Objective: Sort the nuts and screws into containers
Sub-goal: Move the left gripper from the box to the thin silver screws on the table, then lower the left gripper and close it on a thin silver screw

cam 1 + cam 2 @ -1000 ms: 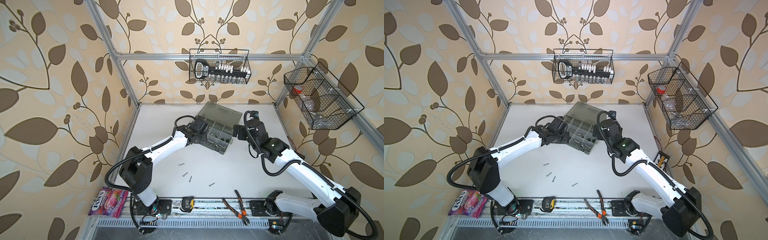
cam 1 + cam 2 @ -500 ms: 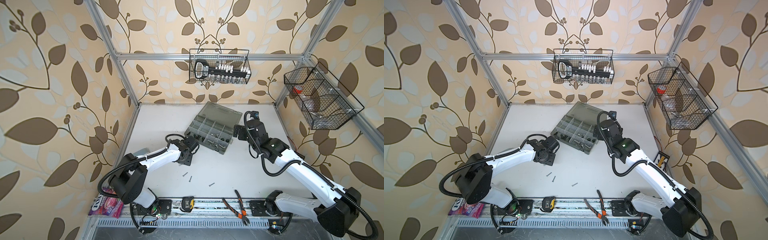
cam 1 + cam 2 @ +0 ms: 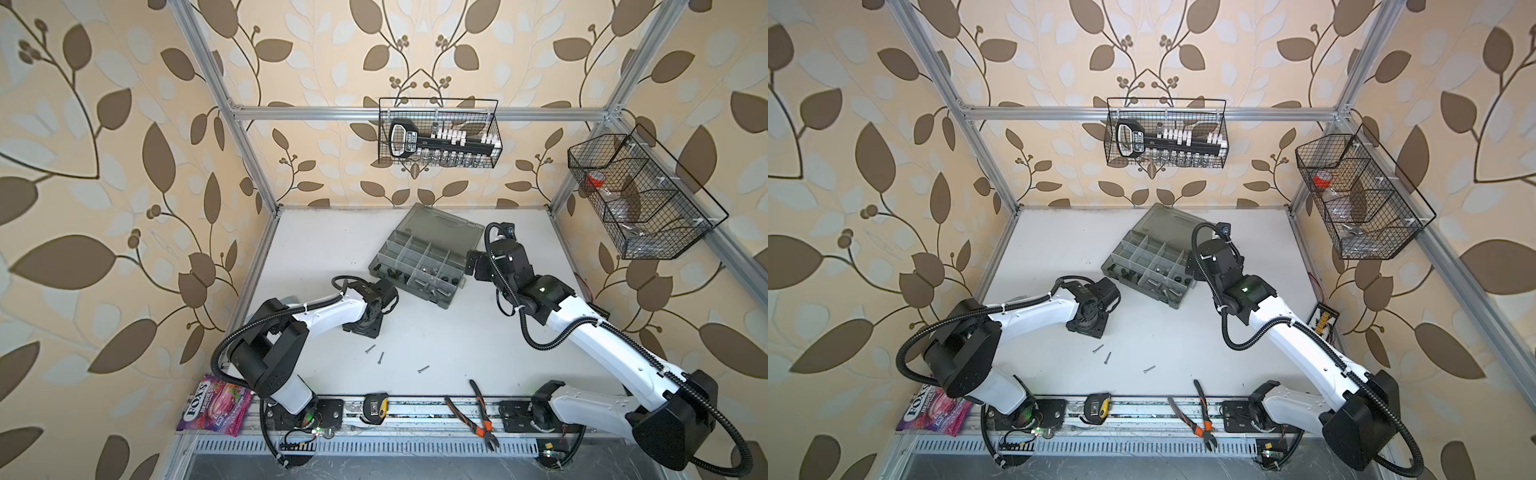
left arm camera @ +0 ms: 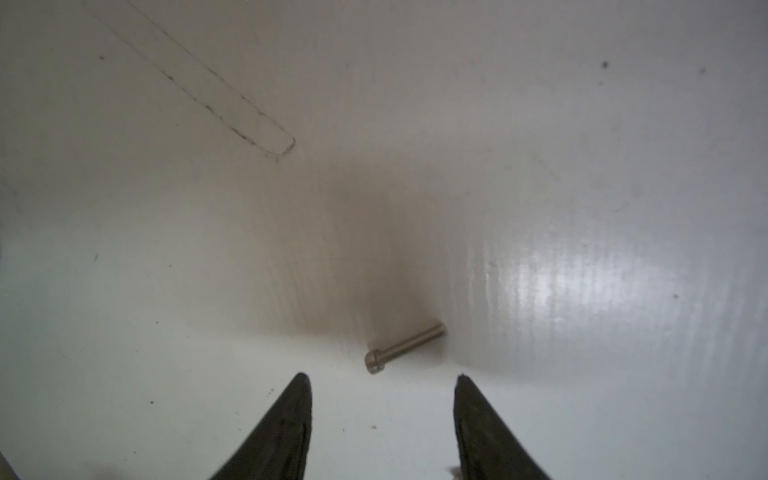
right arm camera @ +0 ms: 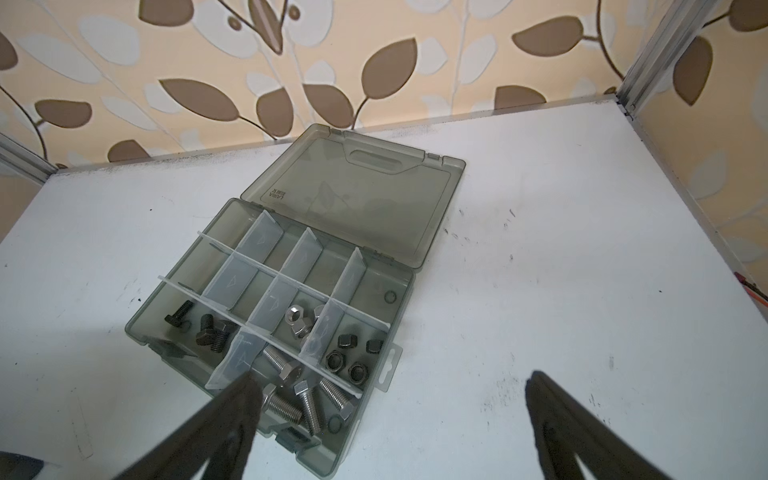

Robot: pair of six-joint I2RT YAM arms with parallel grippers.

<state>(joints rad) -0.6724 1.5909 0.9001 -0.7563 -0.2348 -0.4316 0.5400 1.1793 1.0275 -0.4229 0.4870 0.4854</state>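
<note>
Screws [image 3: 381, 358] loose on the table [image 3: 316, 249], with the left gripper [image 3: 361, 328] now just beside them.

A second ago the left gripper was up at the box [image 3: 436, 227]; since then it has swung back toward the near side of the table. In the left wrist view its jaws stand partly apart with nothing between them, and one screw [image 4: 405, 349] lies just ahead of the fingertips [image 4: 301, 390]. The right gripper [image 5: 392, 376] has not moved: it is spread wide and empty beside the open box, where bolts [image 5: 307, 399] and nuts [image 5: 297, 322] lie in separate compartments. Pliers [image 3: 478, 411] and a tape measure [image 3: 375, 409] lie along the front rail, apart from the screws.
</note>
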